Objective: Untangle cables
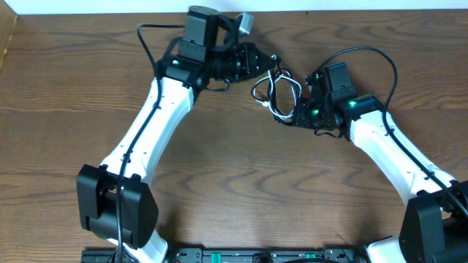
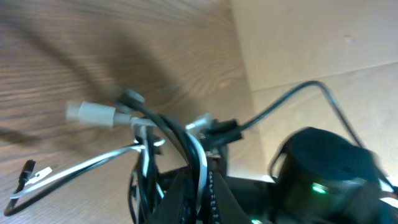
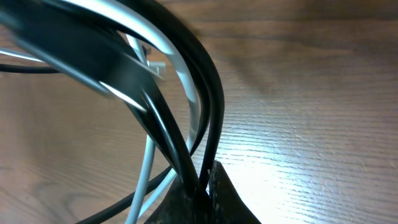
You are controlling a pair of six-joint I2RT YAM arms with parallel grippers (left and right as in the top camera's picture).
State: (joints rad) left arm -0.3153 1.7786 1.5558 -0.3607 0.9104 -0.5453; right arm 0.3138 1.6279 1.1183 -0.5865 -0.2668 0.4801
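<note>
A white cable (image 1: 265,86) and a black cable (image 1: 284,93) hang in one tangled bundle above the table's far middle, held between both grippers. My left gripper (image 1: 269,64) is shut on the bundle's upper left; its wrist view shows white (image 2: 200,155) and black (image 2: 180,140) strands pinched between the fingers, with a white plug (image 2: 93,113) sticking out left. My right gripper (image 1: 296,109) is shut on the bundle's lower right; its wrist view shows black strands (image 3: 211,118) clamped in the jaws (image 3: 205,186), and white loops (image 3: 186,81) passing beside them.
The wooden table (image 1: 241,190) spreads below the bundle. The pale far wall (image 2: 323,43) rises just behind the left gripper. The right arm's thick black wire (image 1: 380,62) arcs above its wrist. The arm bases stand along the near edge.
</note>
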